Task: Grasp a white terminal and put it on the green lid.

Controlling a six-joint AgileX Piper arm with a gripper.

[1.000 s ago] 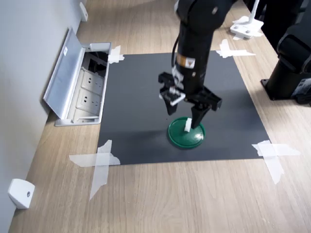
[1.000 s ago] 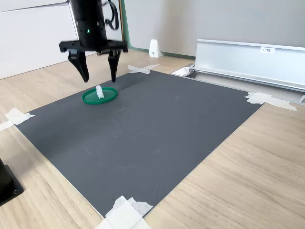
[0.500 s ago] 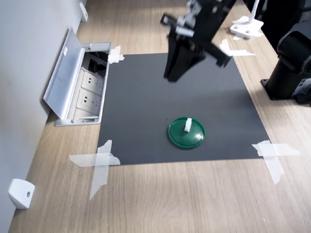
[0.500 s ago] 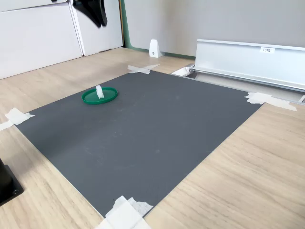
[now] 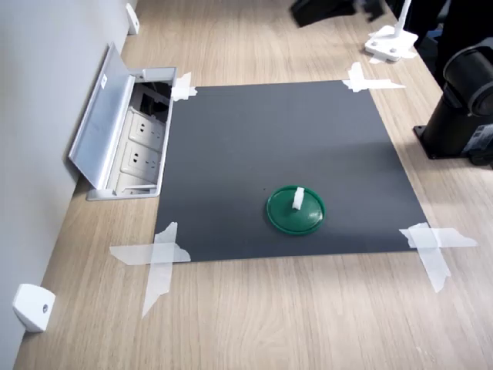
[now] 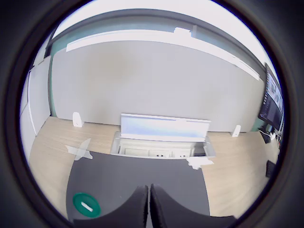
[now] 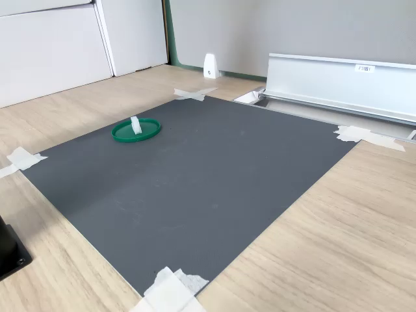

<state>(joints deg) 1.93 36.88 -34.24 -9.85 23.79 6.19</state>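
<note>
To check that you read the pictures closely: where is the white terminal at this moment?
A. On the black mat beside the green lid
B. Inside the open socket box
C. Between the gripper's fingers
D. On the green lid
D: in both exterior views the white terminal stands on the green lid, and the wrist view shows the gripper closed, empty and well away from it.

Matt dark mat (image 5: 285, 146) — glossy green lid (image 5: 296, 212) — wood-grain tabletop (image 5: 308, 316)
</note>
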